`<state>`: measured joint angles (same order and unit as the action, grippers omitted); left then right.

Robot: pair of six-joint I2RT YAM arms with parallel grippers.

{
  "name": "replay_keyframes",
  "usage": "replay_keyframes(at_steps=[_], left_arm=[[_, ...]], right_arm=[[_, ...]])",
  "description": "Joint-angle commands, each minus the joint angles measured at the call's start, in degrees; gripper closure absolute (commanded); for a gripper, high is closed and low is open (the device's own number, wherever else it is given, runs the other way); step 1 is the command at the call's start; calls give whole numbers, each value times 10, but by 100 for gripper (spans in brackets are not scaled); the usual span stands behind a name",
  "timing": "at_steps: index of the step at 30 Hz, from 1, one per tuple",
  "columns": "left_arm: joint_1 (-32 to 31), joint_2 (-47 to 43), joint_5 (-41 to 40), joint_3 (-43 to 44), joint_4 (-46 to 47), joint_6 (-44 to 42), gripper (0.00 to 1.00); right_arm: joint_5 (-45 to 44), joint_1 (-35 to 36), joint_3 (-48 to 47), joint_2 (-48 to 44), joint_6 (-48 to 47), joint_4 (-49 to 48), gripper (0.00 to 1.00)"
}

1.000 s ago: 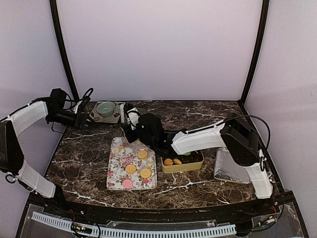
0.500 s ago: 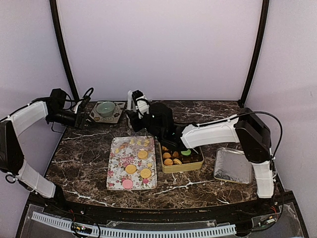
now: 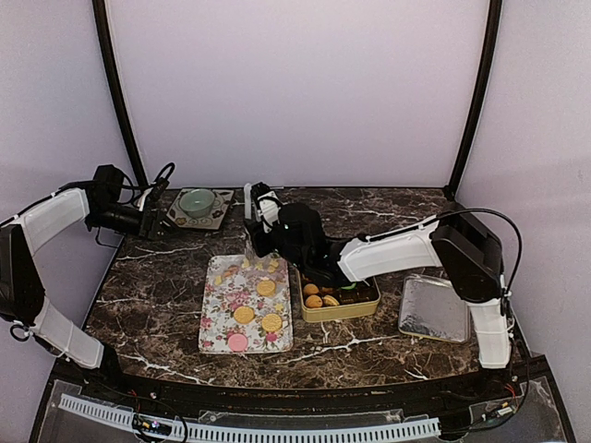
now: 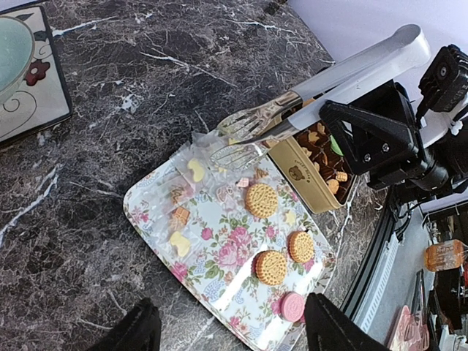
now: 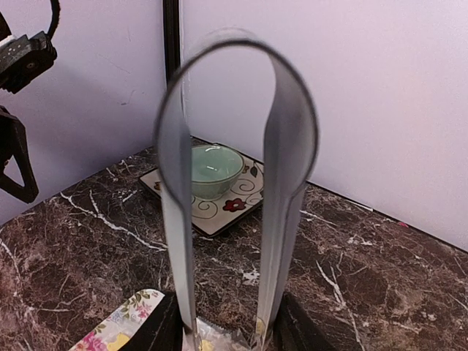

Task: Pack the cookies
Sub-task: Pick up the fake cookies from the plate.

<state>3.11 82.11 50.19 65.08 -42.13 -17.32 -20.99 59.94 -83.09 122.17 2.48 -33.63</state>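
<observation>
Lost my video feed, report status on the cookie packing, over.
Left gripper open, hovering far left. Right gripper shut on tongs, tips over far end of tray. Cookies part on tray, part in tin. Nothing blocking.

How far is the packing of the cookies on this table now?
Partly done. Several cookies already lie in the tin. In hand: the right tool holds tongs with their tips at the far end of the tray. To pack: three golden cookies, one pink one and small pieces on the tray. The left tool is open, away from it.

Green bowl (image 5: 216, 172) on patterned plate (image 5: 235, 205); silver tray (image 3: 432, 309) far right.
</observation>
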Motion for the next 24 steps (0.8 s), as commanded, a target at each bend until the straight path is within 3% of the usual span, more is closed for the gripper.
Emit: replay_keyframes(at_steps=[1, 19, 24], left_arm=[[1, -8, 10, 2, -14, -8, 30], [1, -6, 21, 10, -14, -5, 33], [1, -9, 26, 8, -13, -3, 33]], right_arm=[[8, 1, 4, 10, 24, -23, 60], [12, 23, 22, 15, 45, -6, 68], [-1, 25, 22, 7, 39, -4, 75]])
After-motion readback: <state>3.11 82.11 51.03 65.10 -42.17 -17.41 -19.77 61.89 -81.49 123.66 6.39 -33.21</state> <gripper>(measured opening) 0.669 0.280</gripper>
